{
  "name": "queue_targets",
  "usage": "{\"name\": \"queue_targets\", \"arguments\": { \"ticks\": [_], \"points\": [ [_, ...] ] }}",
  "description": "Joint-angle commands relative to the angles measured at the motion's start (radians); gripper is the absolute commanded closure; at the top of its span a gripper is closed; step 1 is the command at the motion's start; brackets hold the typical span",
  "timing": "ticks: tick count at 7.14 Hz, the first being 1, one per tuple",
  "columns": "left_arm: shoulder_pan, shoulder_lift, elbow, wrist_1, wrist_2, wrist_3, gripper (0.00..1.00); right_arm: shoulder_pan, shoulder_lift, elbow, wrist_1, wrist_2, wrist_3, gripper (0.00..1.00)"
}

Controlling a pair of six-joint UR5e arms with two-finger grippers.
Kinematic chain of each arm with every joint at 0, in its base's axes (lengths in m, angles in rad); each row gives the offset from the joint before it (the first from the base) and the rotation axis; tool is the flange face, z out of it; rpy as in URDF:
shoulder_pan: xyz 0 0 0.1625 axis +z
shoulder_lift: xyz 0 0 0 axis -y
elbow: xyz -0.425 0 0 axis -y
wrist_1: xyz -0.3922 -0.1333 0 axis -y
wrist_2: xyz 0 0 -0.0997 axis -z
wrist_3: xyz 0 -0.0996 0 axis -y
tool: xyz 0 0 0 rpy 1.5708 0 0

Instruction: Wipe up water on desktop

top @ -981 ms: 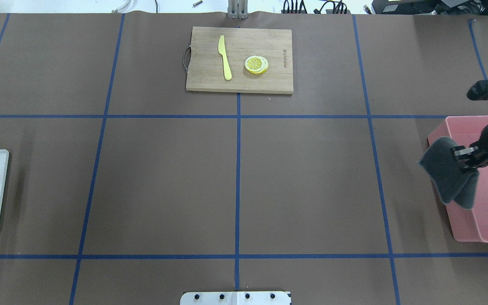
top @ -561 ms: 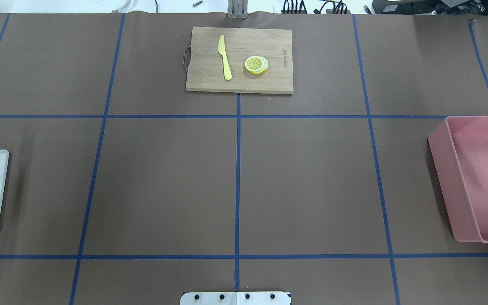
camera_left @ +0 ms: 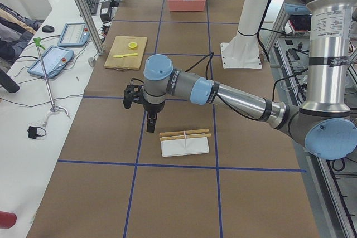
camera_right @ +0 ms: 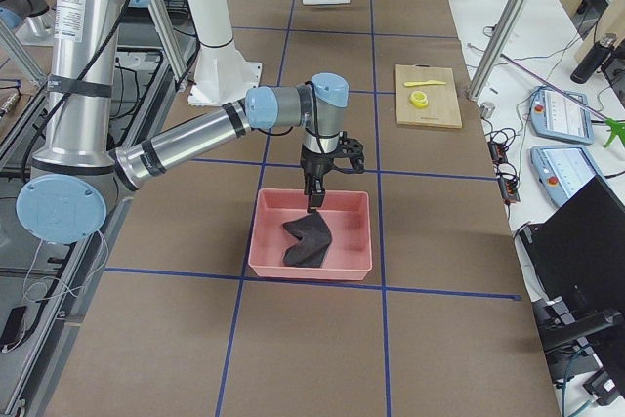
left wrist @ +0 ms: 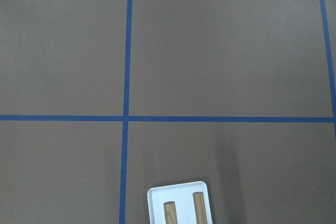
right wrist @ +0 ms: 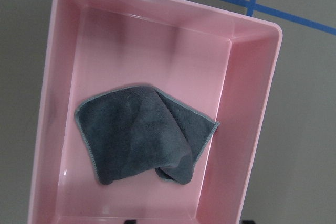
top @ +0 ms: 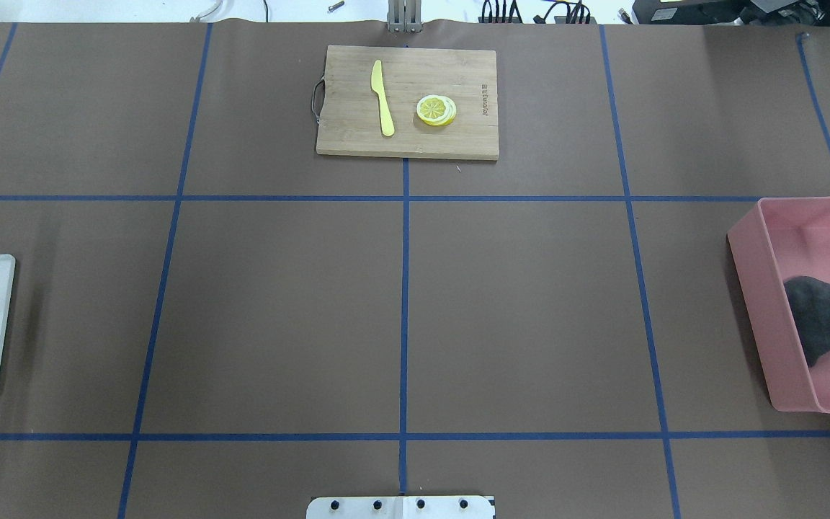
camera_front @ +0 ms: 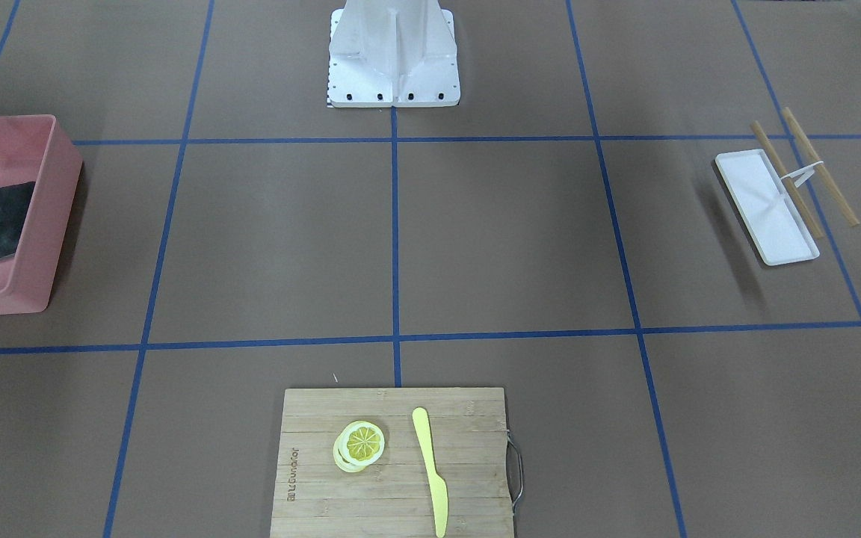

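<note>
The brown desktop point(top: 530, 310) with its blue tape grid shows no water that I can make out. A crumpled grey cloth point(top: 826, 317) lies loose inside the pink bin point(top: 753, 303) at the right; it fills the middle of the right wrist view point(right wrist: 136, 135). My right gripper point(camera_right: 314, 204) hangs above the bin's far rim, clear of the cloth. Only its two dark fingertips point(right wrist: 131, 221) show, wide apart at the wrist view's bottom edge, so it is open and empty. My left gripper point(camera_left: 150, 126) hovers beside the white tray point(camera_left: 185, 146); I cannot tell if it is open.
A bamboo cutting board point(top: 408, 101) with a yellow knife point(top: 382, 97) and lemon slices point(top: 436, 110) lies at the table's far middle. The white tray point(camera_front: 763, 205) carries a pair of wooden bars point(camera_front: 819, 164) at the robot's left. The robot base point(camera_front: 393, 52) stands at the near edge.
The right gripper held the grey cloth over the bin's rim, then left the overhead view. The cloth now lies let go inside the pink bin.
</note>
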State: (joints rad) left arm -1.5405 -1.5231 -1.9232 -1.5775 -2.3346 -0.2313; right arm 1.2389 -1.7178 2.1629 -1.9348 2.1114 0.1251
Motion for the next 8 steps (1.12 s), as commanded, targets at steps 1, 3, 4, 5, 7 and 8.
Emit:
{"name": "queue_targets", "arguments": {
  "ticks": [1,3,4,5,7,8],
  "points": [
    [-0.001,0.043,0.024,0.002,0.032,0.207,0.02,0.057,0.003,-0.008,0.016,0.088,0.001,0.0],
    [-0.024,0.102,0.02,0.002,0.021,0.309,0.02,0.149,0.004,-0.047,0.055,0.168,0.001,0.0],
    [-0.024,0.104,0.023,0.004,0.021,0.31,0.02,0.193,-0.003,-0.108,0.104,0.249,-0.005,0.0],
    [-0.027,0.106,0.029,0.005,0.021,0.308,0.02,0.208,-0.016,-0.161,0.191,0.268,-0.009,0.0],
    [-0.029,0.107,0.059,0.004,0.02,0.305,0.02,0.249,-0.026,-0.309,0.383,0.318,-0.012,0.0],
    [-0.029,0.107,0.064,0.005,0.021,0.299,0.02,0.279,-0.04,-0.358,0.475,0.326,-0.013,0.0]
  ]
}}
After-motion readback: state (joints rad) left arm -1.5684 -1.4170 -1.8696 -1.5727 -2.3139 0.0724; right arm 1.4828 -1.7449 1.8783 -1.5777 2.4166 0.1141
